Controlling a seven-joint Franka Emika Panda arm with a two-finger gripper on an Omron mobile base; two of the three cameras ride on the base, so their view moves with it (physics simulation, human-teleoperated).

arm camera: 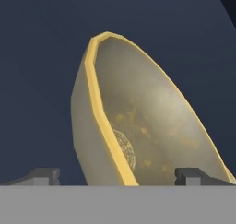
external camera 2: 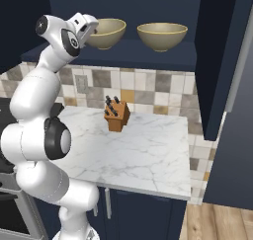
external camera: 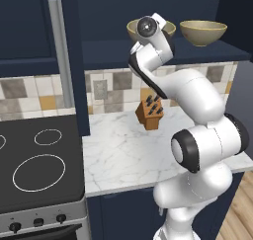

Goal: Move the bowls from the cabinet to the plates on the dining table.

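Bowls sit side by side on the open shelf of the dark navy cabinet (external camera: 148,49) in the left base view: the left bowl (external camera: 132,30) is partly hidden behind the robot's raised wrist, and the right bowl (external camera: 203,32) stands clear beside it. Below, a wooden knife block (external camera: 149,113) rests on the marble desk (external camera: 118,155), with a black stovetop (external camera: 37,160) to its left and a tiled wall (external camera: 113,88) behind.

From the right base view, the hand (external camera 2: 93,30) reaches up at the rim of the left bowl (external camera 2: 107,33), while the right bowl (external camera 2: 162,36) stands apart from it on the same cabinet (external camera 2: 128,54) shelf. The knife block (external camera 2: 116,115) sits toward the back of the desk (external camera 2: 143,150).

Looking along the hand (arm camera: 120,176) in the hand view, the left bowl (arm camera: 156,126) appears tilted, yellow rim and speckled inside facing the camera. The two fingertips (arm camera: 191,176) are spread wide, one on either side of the rim, one outside the bowl's wall and one over its inside; nothing is gripped.
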